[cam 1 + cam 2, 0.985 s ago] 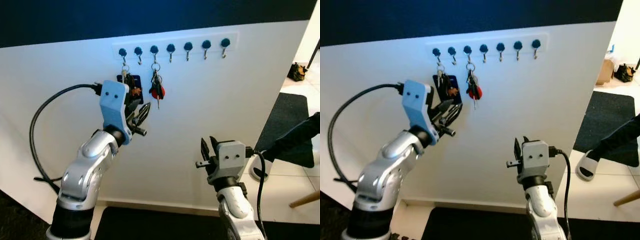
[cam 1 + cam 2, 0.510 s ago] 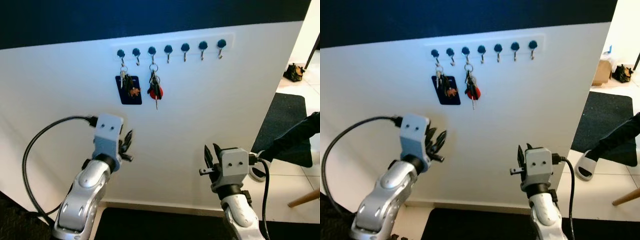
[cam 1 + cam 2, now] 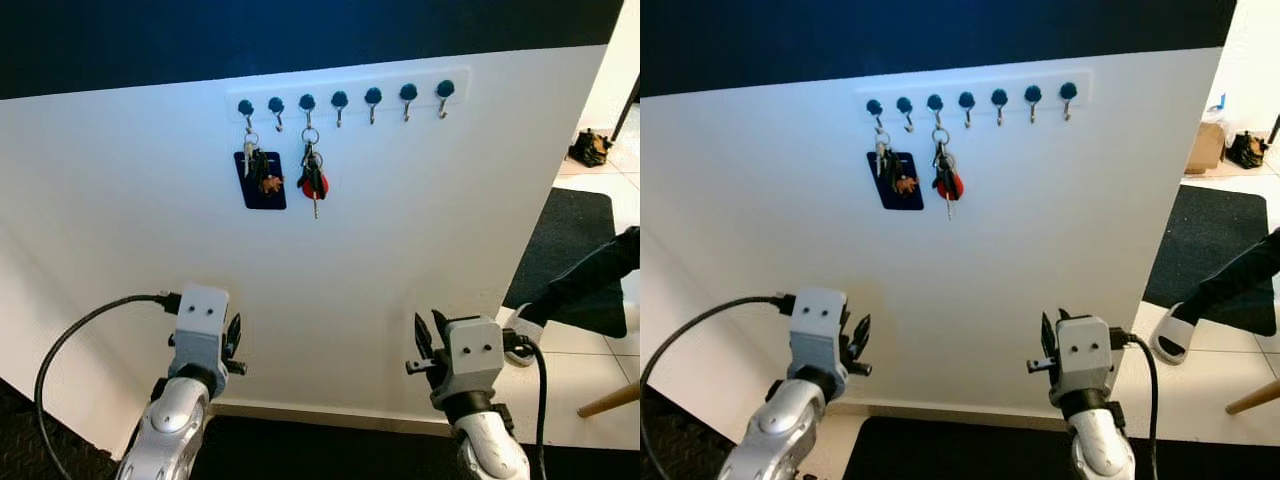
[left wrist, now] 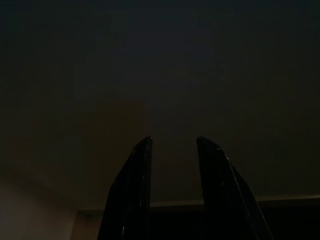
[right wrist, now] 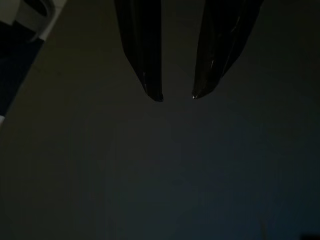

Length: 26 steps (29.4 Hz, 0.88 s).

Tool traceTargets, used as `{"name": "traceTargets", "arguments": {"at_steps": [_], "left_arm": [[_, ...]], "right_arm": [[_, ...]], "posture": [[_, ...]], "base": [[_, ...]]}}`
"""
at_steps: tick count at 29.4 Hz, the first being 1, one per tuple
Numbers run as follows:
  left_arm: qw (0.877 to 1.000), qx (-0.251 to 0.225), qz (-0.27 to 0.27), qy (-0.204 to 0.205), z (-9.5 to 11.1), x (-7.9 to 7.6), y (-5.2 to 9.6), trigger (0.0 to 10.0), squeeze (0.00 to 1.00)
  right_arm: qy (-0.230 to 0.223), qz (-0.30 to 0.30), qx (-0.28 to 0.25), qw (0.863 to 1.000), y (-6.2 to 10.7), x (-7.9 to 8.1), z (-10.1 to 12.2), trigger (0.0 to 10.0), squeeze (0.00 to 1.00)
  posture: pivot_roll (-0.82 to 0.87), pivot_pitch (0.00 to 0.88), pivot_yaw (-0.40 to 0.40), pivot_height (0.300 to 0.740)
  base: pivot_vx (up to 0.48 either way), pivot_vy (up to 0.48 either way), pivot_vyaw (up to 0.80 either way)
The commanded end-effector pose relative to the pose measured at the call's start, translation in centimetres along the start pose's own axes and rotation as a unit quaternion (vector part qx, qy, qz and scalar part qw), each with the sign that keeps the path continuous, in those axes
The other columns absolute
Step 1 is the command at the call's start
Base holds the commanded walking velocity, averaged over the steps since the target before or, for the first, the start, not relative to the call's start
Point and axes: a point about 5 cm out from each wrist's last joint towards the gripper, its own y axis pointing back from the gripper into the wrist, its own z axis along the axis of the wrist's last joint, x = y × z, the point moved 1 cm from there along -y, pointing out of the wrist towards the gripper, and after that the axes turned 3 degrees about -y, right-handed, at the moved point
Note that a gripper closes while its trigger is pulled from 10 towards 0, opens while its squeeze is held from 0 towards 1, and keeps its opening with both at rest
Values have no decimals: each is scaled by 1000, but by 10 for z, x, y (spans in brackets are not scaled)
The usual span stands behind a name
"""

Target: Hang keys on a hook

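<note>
Rack (image 3: 345,90): 7 hooks on white wall. Keys (image 3: 258,172) with blue tag hang from its 1st hook; red-fob keys (image 3: 313,181) from the 3rd. Left gripper (image 4: 173,141) and right gripper (image 5: 177,97), fingers apart, empty, low beneath rack.

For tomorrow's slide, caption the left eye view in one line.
Two key bunches hang on the hook rail; left gripper and right gripper sit low, empty.
</note>
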Motion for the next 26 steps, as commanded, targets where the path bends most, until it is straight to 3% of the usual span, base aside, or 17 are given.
{"name": "traceTargets", "arguments": {"at_steps": [1,26], "left_arm": [[1000,6,7,-4,-5,0,0,10000,0],[1000,2,4,3,-4,-6,-7,10000,0]], "right_arm": [[-9,2,7,1000,3,2,-4,10000,0],[-22,3,5,1000,0,7,-3,10000,0]], "posture": [[-11,149,132,740],[-5,158,129,740]], "base": [[0,0,0],[0,0,0]]}}
